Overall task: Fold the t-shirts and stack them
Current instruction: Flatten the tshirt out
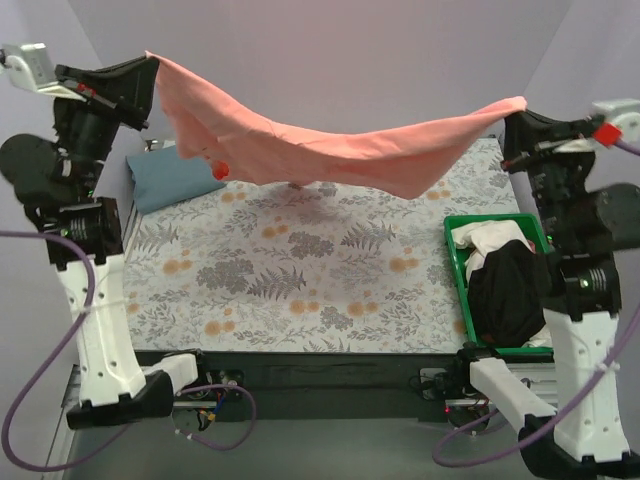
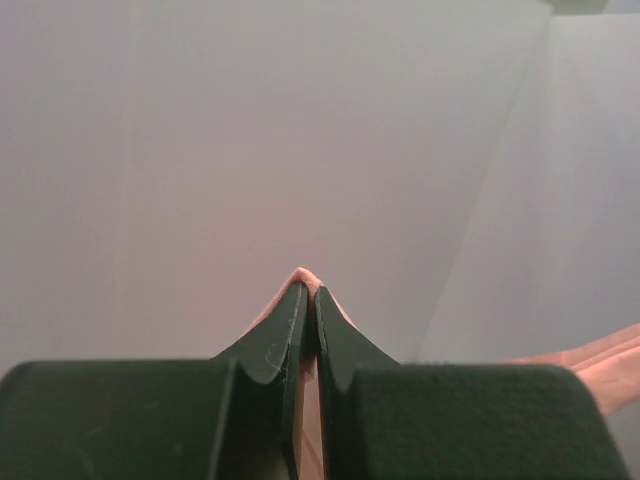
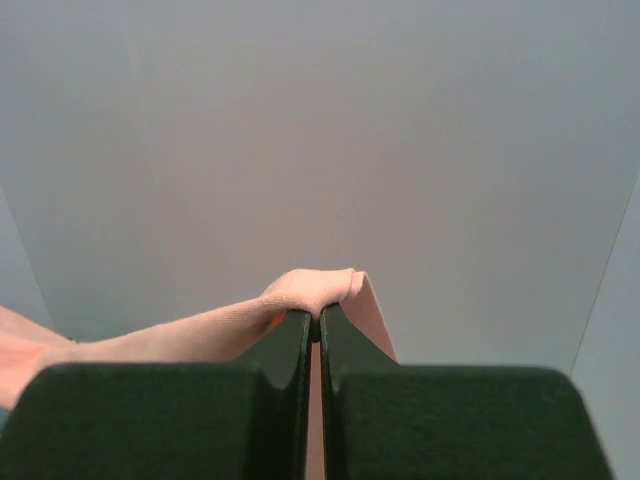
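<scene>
Green bin: it sits low down under the right claw, on the near side. Dark and white clothes lie in it. We leave it alone.
Flowery cloth: it covers the table under both claws. We think this is where the shirt should be laid down.
Blue-grey t-shirt: it lies on the flowery cloth, just below the left claw.
Pink t-shirt: it hangs up high between the two claws and sags in the middle. It is bunched up close to the left claw.
Left claw: it is closed tight on one end of the pink t-shirt. A bit of pink pokes out past its tips.
Right claw: it is closed tight on the other end. We cannot tell which edge of the shirt the claws have, since the cloth is too bunched there.
Our step: spread the pink t-shirt flat.
How we do it well: we move the claws apart gently until the sag goes. Then we bring both down together, at the same speed, onto bare cloth beside the blue-grey t-shirt. We let go only once it is lying down.
</scene>
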